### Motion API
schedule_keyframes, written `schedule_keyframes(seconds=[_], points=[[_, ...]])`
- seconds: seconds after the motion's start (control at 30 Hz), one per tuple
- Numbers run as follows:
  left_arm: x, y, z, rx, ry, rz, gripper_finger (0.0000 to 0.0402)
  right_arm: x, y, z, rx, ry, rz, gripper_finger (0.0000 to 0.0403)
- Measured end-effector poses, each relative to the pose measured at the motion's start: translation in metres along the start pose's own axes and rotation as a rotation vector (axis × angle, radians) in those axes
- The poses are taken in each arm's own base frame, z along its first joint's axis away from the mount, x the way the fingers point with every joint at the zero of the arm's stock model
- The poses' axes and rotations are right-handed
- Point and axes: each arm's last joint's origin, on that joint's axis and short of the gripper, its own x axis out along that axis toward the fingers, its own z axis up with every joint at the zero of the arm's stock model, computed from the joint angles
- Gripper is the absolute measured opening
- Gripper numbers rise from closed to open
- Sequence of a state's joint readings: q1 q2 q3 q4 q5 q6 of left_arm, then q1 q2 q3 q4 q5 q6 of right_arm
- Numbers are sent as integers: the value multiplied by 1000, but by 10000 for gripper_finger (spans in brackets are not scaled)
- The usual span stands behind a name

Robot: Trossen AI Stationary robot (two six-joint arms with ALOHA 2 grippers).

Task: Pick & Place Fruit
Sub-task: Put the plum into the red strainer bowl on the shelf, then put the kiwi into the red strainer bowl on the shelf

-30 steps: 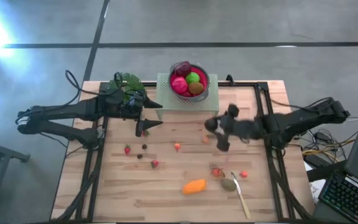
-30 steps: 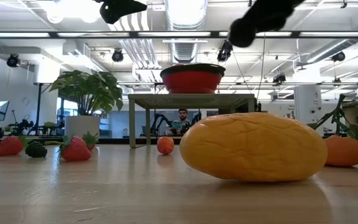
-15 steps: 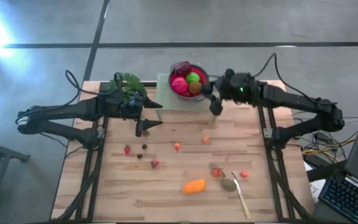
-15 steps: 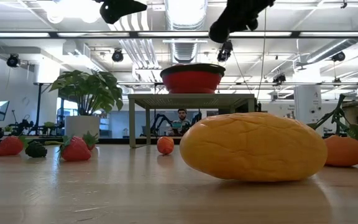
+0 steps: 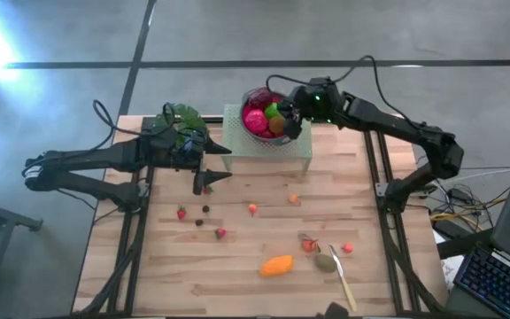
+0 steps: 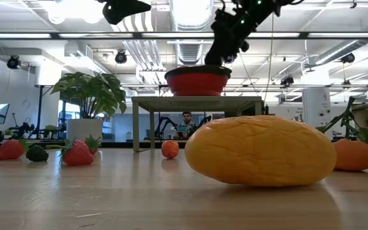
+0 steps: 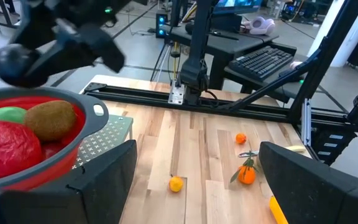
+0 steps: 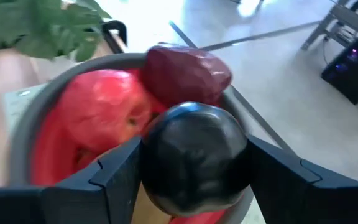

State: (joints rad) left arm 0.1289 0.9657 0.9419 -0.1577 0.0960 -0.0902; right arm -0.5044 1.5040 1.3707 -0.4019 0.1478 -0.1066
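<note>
Two dark fingers of the right gripper [image 8: 194, 163] are clamped on a round dark fruit [image 8: 194, 158], one finger pressed against each side of it. Gripper and fruit hang directly over the red bowl [image 5: 289, 129], which sits on a pale perforated stand [image 5: 301, 147] at the table's far edge. Bowl contents: a large pink-red fruit [image 8: 104, 115], a maroon oval [image 8: 187, 73], a green apple [image 5: 274, 111], a brown kiwi-like piece [image 7: 50, 119]. Left gripper [image 5: 212, 177] hovers above the table near the potted plant [image 5: 181, 120], jaws apart with nothing between them. Loose fruit on the wooden table [image 5: 149, 275]: an orange oval [image 5: 277, 265] near the front edge; an olive-brown oval [image 5: 325, 262] touching the slim pale utensil [image 5: 343, 281]; strawberries [image 5: 181, 213] and small orange berries [image 5: 293, 199] scattered mid-table; a tiny dark berry [image 5: 205, 209] close to the left-hand strawberry. Low view: orange oval fills the foreground; bowl visible on its stand behind, right gripper just above the rim. A person is seated far back in the room.
</note>
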Motion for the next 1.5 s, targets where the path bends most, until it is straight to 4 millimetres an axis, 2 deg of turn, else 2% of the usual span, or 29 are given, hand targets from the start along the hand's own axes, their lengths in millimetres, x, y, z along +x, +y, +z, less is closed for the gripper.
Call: schedule_keyframes(seconds=[0.27,0.53,0.8,1.2,1.33,1.5], points=[[0,0,0,0,0,0,344,30,-14,0,25,52,-38,258],[0,0,0,0,0,0,344,40,-15,-2,32,54,3,247],[0,0,0,0,0,0,344,42,-15,-3,46,58,1,297],[0,0,0,0,0,0,344,37,-15,-1,1,55,6,375],[0,0,0,0,0,0,344,23,-14,9,-8,51,41,379],[0,0,0,0,0,0,344,-2,-4,25,-1,25,175,380]])
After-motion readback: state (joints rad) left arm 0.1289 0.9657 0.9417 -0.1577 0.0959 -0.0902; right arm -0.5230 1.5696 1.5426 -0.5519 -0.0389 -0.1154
